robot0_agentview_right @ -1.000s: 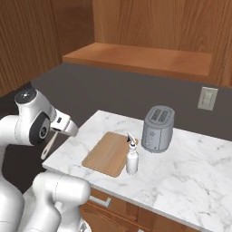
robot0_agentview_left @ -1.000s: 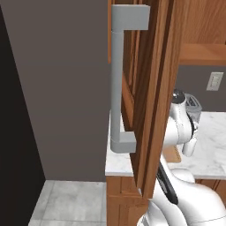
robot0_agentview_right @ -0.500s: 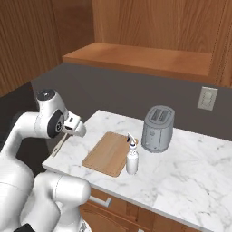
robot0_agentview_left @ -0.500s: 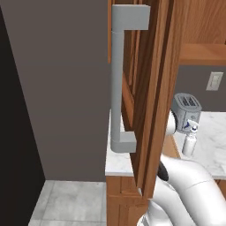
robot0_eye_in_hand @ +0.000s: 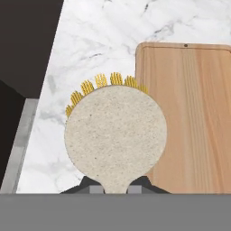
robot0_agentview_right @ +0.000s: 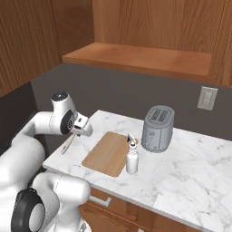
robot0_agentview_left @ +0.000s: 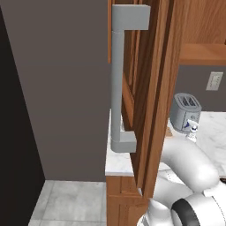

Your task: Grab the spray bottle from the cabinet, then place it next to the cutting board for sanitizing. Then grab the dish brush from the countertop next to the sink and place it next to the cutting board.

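My gripper [robot0_eye_in_hand: 116,188] is shut on the dish brush [robot0_eye_in_hand: 116,135], gripping its handle. Its pale round disc faces the hand camera, with yellow bristles peeking past the far rim. The brush hangs over the white marble countertop [robot0_eye_in_hand: 103,36], just left of the tan cutting board [robot0_eye_in_hand: 194,113]. From the right base, the gripper [robot0_agentview_right: 78,132] hovers beside the left end of the cutting board [robot0_agentview_right: 108,153], with the brush [robot0_agentview_right: 68,144] slanting down from it. The spray bottle [robot0_agentview_right: 132,157] stands upright at the board's right edge. The cabinet door [robot0_agentview_left: 150,88] stands open, showing its grey bar handle [robot0_agentview_left: 117,79].
A silver toaster [robot0_agentview_right: 157,128] stands behind the spray bottle, near the back wall. A wall outlet [robot0_agentview_right: 207,98] sits above the counter at right. The countertop's left end [robot0_eye_in_hand: 43,103] drops off to light grey floor close to the brush. The spray bottle [robot0_agentview_left: 192,130] and toaster [robot0_agentview_left: 185,112] show past the door.
The arm has swung right and forward with the brush, from off the counter's left end to just beside the cutting board. The spray bottle and the board have stayed put.
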You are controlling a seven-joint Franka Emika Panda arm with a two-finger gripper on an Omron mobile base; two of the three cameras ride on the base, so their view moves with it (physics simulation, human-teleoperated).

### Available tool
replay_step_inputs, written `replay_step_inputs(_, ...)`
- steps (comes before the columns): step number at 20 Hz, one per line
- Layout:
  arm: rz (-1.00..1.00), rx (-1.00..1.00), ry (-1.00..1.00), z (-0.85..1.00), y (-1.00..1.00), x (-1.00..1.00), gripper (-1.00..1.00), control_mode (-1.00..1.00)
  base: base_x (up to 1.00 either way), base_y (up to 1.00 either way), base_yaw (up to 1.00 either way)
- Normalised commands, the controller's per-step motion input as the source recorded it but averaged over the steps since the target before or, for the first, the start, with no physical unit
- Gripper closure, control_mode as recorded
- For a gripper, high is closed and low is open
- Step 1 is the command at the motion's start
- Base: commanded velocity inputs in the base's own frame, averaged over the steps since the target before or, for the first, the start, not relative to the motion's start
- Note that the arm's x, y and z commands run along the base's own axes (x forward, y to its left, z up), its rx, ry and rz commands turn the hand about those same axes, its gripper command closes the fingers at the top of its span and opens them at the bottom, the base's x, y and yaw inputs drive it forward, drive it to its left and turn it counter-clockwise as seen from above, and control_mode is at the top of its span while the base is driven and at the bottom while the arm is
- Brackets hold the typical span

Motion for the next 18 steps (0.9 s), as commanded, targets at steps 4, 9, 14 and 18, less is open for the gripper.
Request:
replay_step_inputs(4, 0.00, 0.00, 0.00, -0.42, -0.08, 0.06, 1.00, -1.00, 0.00, 0.00, 0.00)
replay_step_inputs(9, 0.00, 0.00, 0.01, -0.44, -0.02, 0.07, 1.00, -1.00, 0.00, 0.00, 0.00)
replay_step_inputs(14, 0.00, 0.00, 0.00, -0.38, 0.00, 0.07, 1.00, -1.00, 0.00, 0.00, 0.00)
replay_step_inputs(18, 0.00, 0.00, 0.00, -0.27, 0.00, 0.19, 1.00, -1.00, 0.00, 0.00, 0.00)
